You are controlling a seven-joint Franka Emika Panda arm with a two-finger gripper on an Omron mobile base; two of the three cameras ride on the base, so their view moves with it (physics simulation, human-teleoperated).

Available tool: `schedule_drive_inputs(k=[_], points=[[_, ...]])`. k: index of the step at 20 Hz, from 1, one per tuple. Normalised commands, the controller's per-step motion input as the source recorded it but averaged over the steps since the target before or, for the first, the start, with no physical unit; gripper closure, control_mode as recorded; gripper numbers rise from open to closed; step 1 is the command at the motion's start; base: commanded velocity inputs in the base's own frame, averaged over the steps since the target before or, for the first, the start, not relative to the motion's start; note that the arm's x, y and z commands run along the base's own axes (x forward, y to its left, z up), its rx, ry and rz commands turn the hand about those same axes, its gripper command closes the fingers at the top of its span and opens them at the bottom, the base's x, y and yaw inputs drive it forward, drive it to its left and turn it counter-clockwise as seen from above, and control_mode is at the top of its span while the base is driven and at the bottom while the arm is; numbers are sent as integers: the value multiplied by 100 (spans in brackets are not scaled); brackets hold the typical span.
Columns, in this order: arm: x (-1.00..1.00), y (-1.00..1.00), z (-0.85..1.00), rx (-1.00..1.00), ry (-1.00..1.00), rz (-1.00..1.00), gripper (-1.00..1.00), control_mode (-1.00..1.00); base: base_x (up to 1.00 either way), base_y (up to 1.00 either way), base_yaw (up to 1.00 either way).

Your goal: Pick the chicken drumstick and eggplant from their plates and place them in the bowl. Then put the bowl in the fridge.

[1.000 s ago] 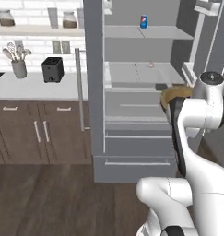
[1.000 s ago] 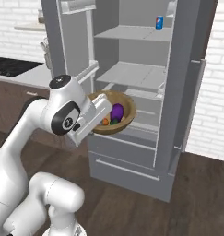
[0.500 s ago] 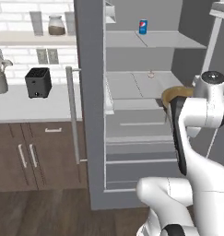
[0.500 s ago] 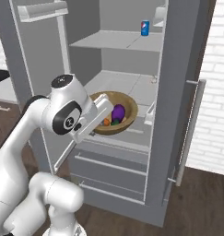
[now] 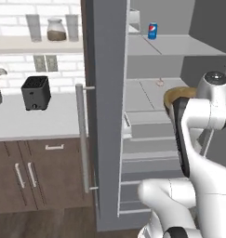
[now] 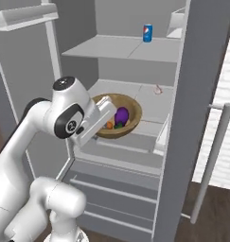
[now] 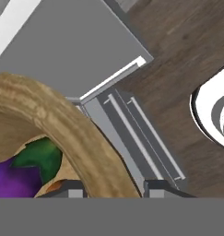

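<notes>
My gripper [image 7: 113,189] is shut on the rim of the light-brown wooden bowl [image 7: 62,124], one fingertip inside it and one outside. In the bowl lies the purple eggplant [image 7: 12,177] with its green cap, and an orange-brown bit of the chicken drumstick [image 7: 56,186] shows beside it. From the right base view, the bowl [image 6: 130,124] hangs in front of the open fridge [image 6: 126,47], about level with its middle shelf, with the eggplant [image 6: 121,115] and drumstick [image 6: 109,125] inside. The left base view has the bowl [image 5: 177,95] half hidden behind my arm. The plates are out of view.
A blue soda can [image 6: 147,33] stands on the fridge's upper shelf and a small pale item [image 6: 157,90] on the middle shelf. The open fridge door [image 5: 107,93] with its bar handle [image 5: 82,135] stands left of me. A black toaster [image 5: 35,93] sits on the counter beyond.
The whole picture has shifted: the base has driven and the open fridge is nearer, its door hiding more of the counter. The bowl stays in my gripper, at the same spot relative to me.
</notes>
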Motion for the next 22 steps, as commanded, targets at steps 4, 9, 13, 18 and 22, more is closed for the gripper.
schedule_drive_inputs(k=[4, 9, 13, 18, 22], points=[[0, 0, 0, 0, 0, 0, 100, 100, 55, 17, -23], [0, 0, 0, 0, 0, 0, 100, 100, 63, -13, -6], [10, 0, 0, 0, 0, 0, 100, -100, 56, 0, 0], [10, -9, -12, 1, 0, 17, 100, -100, 0, 0, 0], [79, -1, -38, 0, 0, 38, 100, -100, 0, 0, 0]])
